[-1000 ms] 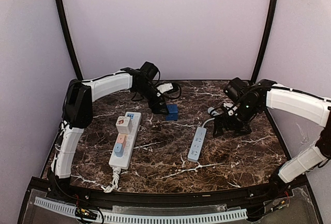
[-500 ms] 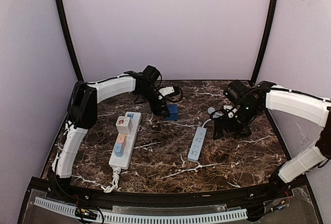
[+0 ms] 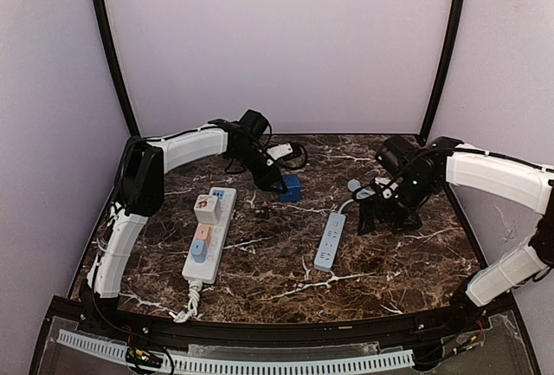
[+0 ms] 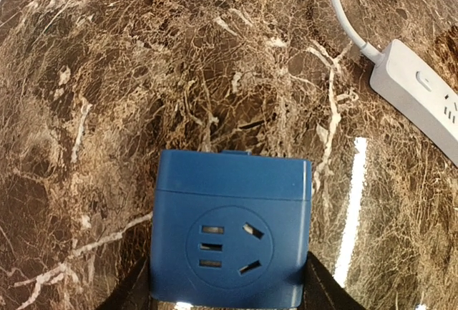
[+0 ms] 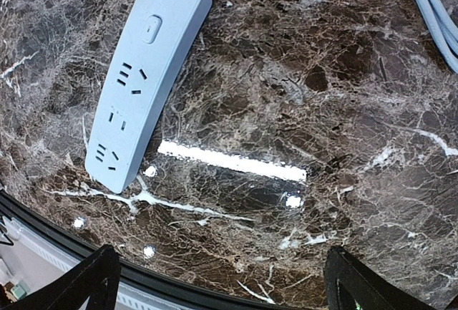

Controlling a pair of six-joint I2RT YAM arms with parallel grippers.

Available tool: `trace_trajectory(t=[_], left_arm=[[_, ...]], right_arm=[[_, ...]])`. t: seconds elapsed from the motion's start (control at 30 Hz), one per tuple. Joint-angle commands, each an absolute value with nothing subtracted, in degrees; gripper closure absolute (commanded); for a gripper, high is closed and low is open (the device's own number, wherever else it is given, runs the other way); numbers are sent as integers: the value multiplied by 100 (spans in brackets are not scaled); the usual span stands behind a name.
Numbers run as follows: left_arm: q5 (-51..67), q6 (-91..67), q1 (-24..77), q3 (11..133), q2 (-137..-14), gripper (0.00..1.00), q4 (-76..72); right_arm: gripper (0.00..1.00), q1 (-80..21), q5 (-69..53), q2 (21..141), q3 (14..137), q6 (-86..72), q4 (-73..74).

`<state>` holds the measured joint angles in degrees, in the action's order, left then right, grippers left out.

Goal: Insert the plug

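Observation:
A blue cube-shaped plug with a socket face sits on the marble table at the back centre. My left gripper reaches down over it. In the left wrist view the plug fills the gap, and both black fingers press against its sides. A small pale power strip lies in the middle of the table. It also shows in the right wrist view. My right gripper hovers to the right of that strip, open, with only bare marble between its fingers.
A long white power strip with pink and blue adapters plugged in lies at the left, its cord trailing to the near edge. White cable runs behind the small strip. A white item with black cable is mounted on my left gripper. The table's front rim is near.
My left gripper has moved down over the blue plug and its jaws have closed in against the plug's sides. The right arm has barely shifted.

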<state>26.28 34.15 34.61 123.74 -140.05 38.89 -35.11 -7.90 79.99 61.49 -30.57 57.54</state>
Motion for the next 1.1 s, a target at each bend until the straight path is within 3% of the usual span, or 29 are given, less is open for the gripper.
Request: trace_trajectory(t=[0.0, 0.47, 0.87, 1.07], left_arm=[[2941, 3108, 3445, 12556, -13703, 62, 3912], [3174, 1514, 3452, 12350, -12365, 78, 4055], [2902, 282, 3765, 10392, -10537, 98, 2962], [2677, 38, 3974, 9885, -10017, 99, 2883]], right_arm=[[1, -3481, -729, 7830, 6168, -3019, 5774], [1, -3405, -342, 8164, 7367, -2334, 5291], [1, -3322, -1312, 8487, 8151, -2118, 4790], [1, -3264, -1824, 8578, 8292, -2145, 4516]])
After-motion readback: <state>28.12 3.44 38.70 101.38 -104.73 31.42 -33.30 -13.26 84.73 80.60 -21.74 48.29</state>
